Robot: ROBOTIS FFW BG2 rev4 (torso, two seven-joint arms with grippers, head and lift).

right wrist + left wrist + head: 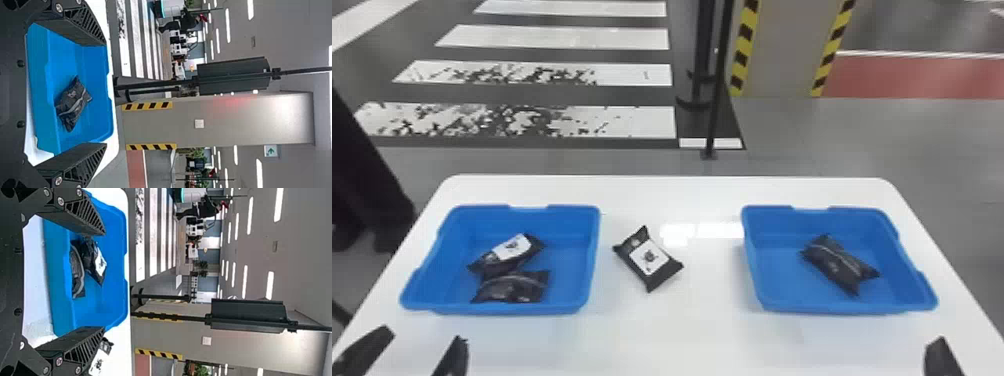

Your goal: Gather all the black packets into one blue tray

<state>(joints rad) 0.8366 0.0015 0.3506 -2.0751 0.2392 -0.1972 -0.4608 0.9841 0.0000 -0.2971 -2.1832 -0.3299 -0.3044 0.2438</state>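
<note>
"Is it finished?"
"Half, I think: two packets in the tray ahead of left gripper, open. Remain loose packet to its right, fourth packet ahead of right gripper, also open."

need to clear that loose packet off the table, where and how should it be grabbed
Probably across the middle of the loose packet, from straight above: it lies flat, its length running far left to near right, so a pinch could close on both long sides. The left tray's wall would likely hinder a low approach.
</note>
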